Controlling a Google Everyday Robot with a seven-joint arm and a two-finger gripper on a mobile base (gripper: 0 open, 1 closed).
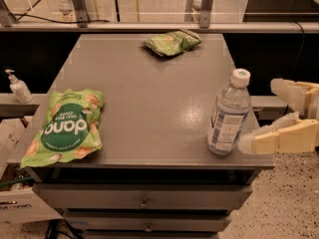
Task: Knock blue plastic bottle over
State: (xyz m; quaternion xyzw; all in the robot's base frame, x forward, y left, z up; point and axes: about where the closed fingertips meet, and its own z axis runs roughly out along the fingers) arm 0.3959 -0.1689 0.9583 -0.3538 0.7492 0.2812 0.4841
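Camera view: the blue plastic bottle stands upright near the front right corner of the table, close to the right edge. Its body is clear, ribbed plastic with a faint blue tint, capped by a white screw cap and wrapped low down with a pale label. How full it is cannot be told.

The gripper sits just off the table's right side, level with the bottle. Its two cream-coloured, blocky fingers are spread apart and grasp nothing. The lower finger's tip lies just beside the bottle's base; contact cannot be confirmed. The upper finger is apart from the bottle, out to its right.

The table top is smooth, grey and slightly glossy, over shut drawers with small round knobs.

A large green chip bag, crinkled and puffy, lies flat at the front left, well apart from the bottle. A smaller green bag lies crumpled near the rear edge. Their contents are hidden.

A small white pump dispenser stands on a ledge left of the table. The floor is speckled.
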